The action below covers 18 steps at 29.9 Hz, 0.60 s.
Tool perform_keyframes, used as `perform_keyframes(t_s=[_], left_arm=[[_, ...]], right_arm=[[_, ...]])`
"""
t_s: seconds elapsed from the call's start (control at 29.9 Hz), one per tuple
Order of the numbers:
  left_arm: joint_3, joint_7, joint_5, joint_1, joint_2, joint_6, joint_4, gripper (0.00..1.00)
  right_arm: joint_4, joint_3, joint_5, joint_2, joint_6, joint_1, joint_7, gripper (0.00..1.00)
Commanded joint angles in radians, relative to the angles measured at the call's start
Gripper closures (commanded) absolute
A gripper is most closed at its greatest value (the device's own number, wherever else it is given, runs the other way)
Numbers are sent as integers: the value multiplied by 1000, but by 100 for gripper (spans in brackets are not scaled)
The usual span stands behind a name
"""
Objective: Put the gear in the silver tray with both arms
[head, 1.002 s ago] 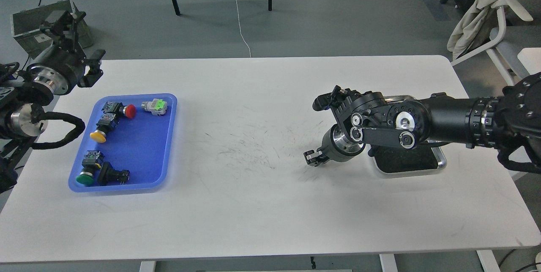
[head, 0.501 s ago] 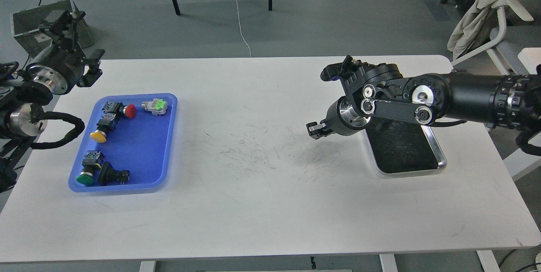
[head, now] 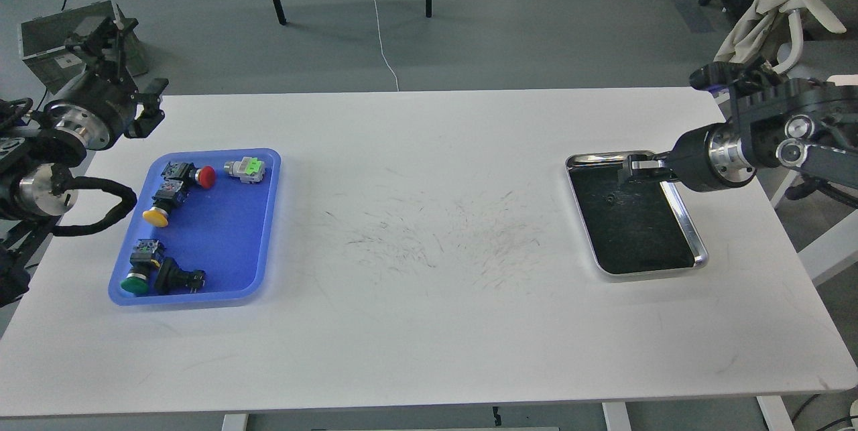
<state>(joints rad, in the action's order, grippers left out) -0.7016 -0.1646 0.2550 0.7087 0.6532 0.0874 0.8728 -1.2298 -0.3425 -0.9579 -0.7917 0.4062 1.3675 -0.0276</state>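
The silver tray [head: 684, 230] sits at 3 o'clock, and the right gripper [head: 633, 169], maybe pressed together but too small to tell, could bump its rim and slide it, while the left gripper [head: 144, 106] waits spread at 10 o'clock.

Pretty even, soft overhead light here, so the white surface [head: 429, 324] looks bright with only faint shadows. Everything's sharp enough, just a bit of glare along the silver tray [head: 690, 233] rim.
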Motion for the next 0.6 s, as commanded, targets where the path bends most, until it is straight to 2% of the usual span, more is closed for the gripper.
perform_keyframes(t_s=[0.0,0.1,0.2,0.43,0.57], left_arm=[[2,0,1,0,-4,0,0,3],[5,0,1,0,-6,-17,0,3],[7,0,3,1,-7,-21,0,3],[10,0,3,1,-9,-21,0,3],[11,0,3,1,-10,-23,0,3]], right_arm=[[-4,52,-96,-40,-111,-137,49,98],[3,68,-125,-32,-226,-220,55,98],[3,74,-125,-23,-294,-271,64,98],[19,77,-142,-4,-355,-335,74,97],[24,77,-142,9,-363,-341,74,91]])
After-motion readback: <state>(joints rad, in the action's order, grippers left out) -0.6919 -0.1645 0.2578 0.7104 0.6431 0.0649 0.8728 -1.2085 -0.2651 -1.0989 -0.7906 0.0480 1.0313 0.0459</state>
